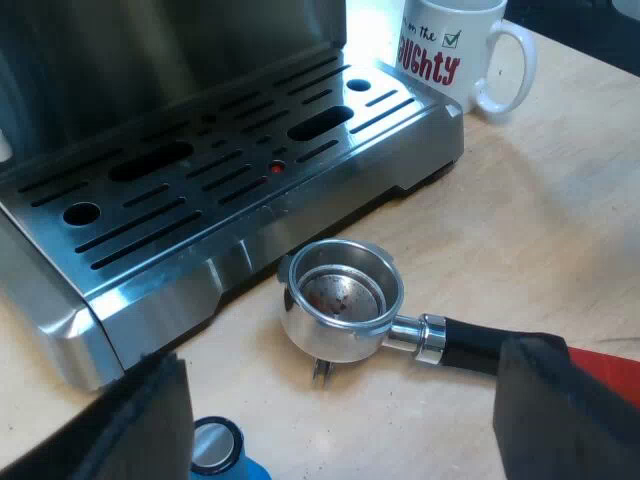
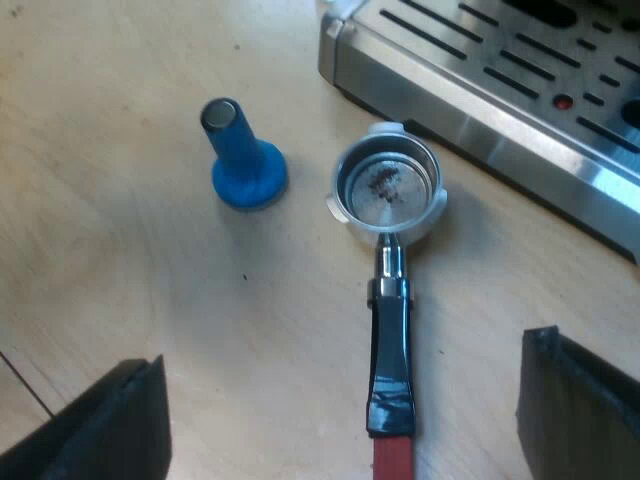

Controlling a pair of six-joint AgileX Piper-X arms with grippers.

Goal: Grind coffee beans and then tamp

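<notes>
The left gripper [image 1: 340,405] and right gripper [image 2: 345,395] are both wide open and hold nothing. The holder [image 2: 388,190] lies on the tabletop [image 1: 540,220] just beside the machine [image 1: 200,180], almost empty. The tamper [image 2: 240,160] stands near. Grab the dark handle [image 2: 390,340] mid-way and lift it level.

Left claw [image 1: 345,425], right claw [image 2: 345,425]: spread wide

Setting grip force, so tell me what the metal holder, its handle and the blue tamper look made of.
Round silver holder basket: polished metal, likely steel, judging by bright reflections. Its glossy black handle: probably plastic, showing sharp highlights, red at the end. Blue flared tamper: matte, perhaps plastic or coated; its grey top cap looks metallic.
</notes>
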